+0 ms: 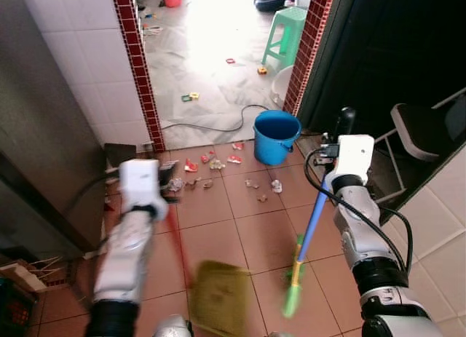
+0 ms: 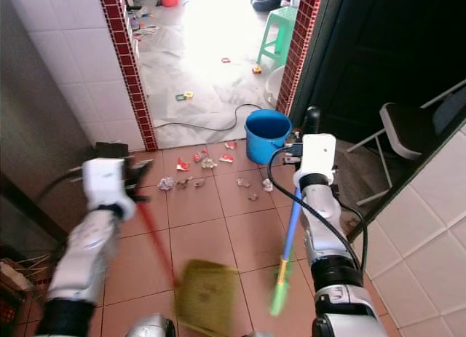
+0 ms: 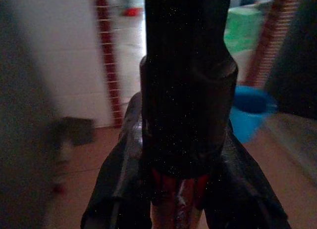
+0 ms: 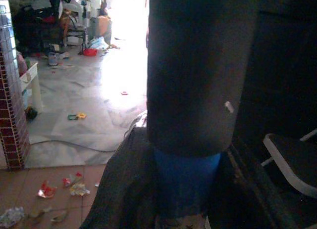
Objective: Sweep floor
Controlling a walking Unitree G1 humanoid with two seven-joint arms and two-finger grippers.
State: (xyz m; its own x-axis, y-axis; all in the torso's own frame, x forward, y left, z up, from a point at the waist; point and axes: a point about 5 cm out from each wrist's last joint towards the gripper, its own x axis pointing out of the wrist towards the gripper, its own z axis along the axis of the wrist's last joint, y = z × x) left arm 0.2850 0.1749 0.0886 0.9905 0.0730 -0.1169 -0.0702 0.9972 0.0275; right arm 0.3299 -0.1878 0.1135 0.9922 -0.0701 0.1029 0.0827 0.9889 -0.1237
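I have both silver arms raised forward over the floor, elbows bent. My left gripper (image 3: 178,199) has its black fingers (image 3: 116,189) clamped on a red handle (image 3: 176,202); my right gripper (image 4: 185,199) is closed around a blue handle (image 4: 185,182), its wrist upright.

The floor (image 1: 218,228) has reddish-brown square tiles. White tiled walls (image 1: 73,53) stand on the left, edged with a strip of small dark red tiles (image 1: 138,75). Past the opening lies a pale floor (image 1: 211,53) in bright light. A green stool (image 1: 284,31) stands there. A dark chair (image 1: 429,126), maybe folding, sits right.
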